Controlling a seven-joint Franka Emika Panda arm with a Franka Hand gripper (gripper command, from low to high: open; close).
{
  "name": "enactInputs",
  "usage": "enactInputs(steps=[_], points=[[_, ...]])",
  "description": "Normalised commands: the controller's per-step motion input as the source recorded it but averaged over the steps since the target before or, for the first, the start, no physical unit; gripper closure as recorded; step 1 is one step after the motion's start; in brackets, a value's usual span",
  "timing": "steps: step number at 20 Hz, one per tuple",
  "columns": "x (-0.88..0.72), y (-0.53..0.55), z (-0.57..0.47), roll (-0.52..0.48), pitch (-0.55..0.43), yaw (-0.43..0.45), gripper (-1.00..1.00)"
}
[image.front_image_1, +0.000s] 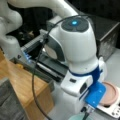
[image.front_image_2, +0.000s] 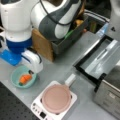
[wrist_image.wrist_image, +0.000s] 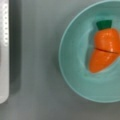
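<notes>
Teal round bowl (wrist_image.wrist_image: 75, 75) sits on the grey tabletop (image.front_image_2: 62, 67), holding an orange toy carrot with a green top (wrist_image.wrist_image: 104, 48) that lies untouched, nothing lifted. In a front view the gripper (image.front_image_2: 31, 72) hangs just above them; I cannot tell whether its fingers are spread or pressed together.

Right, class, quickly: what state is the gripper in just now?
Gripper: holding nothing, but whether its fingers are open or closed can't be told from any picture; the wrist view looks down on the carrot in the bowl.
</notes>
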Motion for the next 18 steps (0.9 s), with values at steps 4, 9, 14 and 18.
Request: enactInputs(steps=[4, 9, 14, 18], points=[[0.67, -0.56, -0.17, -0.029, 0.308, 0.156, -1.0], [0.47, -0.16, 0.07, 0.027, 0.273, 0.081, -1.0], [0.13, 0.12, 0.11, 0.031, 0.238, 0.023, -1.0], [-0.1, 0.19, 0.03, 0.016, 0.18, -0.044, -1.0]])
